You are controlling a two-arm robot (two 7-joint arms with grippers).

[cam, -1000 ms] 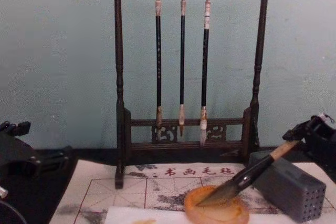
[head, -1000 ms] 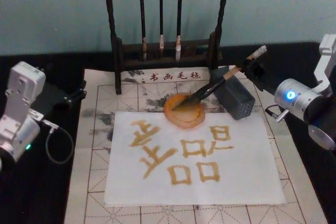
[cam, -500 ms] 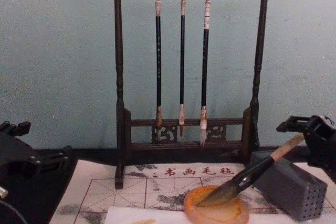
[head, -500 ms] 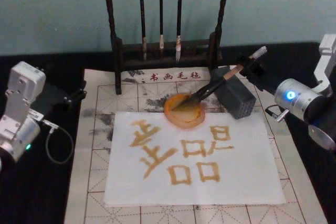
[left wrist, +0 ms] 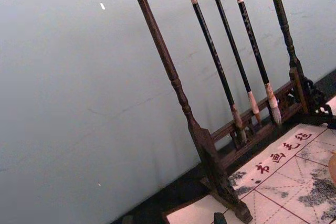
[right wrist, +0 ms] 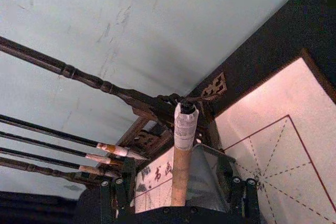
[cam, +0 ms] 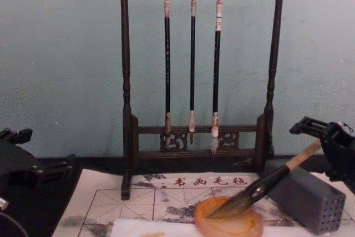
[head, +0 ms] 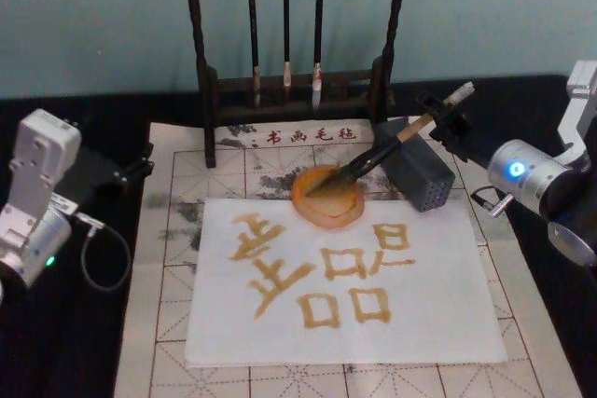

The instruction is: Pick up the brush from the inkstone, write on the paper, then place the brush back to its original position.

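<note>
We see the brush lying at a slant, its dark bristles down in the inkstone and its black ferrule propped on the upper edge of a grey perforated block. The tan handle and white end cap rise toward the right claw, whose two black fingers stand apart on either side of the handle's end — open, not pressing it, as the right wrist view also shows with the cap standing free between them.

The inkstone sits on the far edge of the paper, which carries several ochre brush-written characters. The paper lies on a cream felt mat with a red grid and grey ink stains, on the dark table.

Behind the mat stands a dark wooden brush rack with three thin brushes hanging from it.

The left claw rests well to the left, off the mat's edge — it is open.
</note>
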